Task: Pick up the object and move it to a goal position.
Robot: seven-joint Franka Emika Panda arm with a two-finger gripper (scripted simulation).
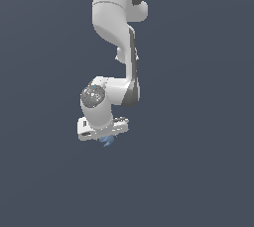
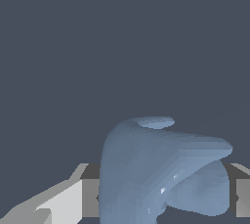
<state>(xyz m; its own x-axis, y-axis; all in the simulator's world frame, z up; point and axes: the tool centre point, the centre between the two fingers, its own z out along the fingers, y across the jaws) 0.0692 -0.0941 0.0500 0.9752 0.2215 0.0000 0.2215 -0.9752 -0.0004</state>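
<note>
The object [image 1: 106, 141] is a small light-blue lump with swirled lobes. In the exterior view only a bit of it shows, just under the white gripper [image 1: 105, 139], whose hand covers most of it. In the wrist view the object [image 2: 161, 169] fills the space between the two fingers [image 2: 58, 203], which stand on either side of it. The gripper looks shut on the object. I cannot tell whether the object rests on the floor or hangs a little above it.
The white Panda arm [image 1: 116, 28] comes down from the top of the exterior view, bending to the wrist [image 1: 96, 102]. Around it there is only a plain dark grey-blue surface [image 1: 198, 171]. No goal marker shows.
</note>
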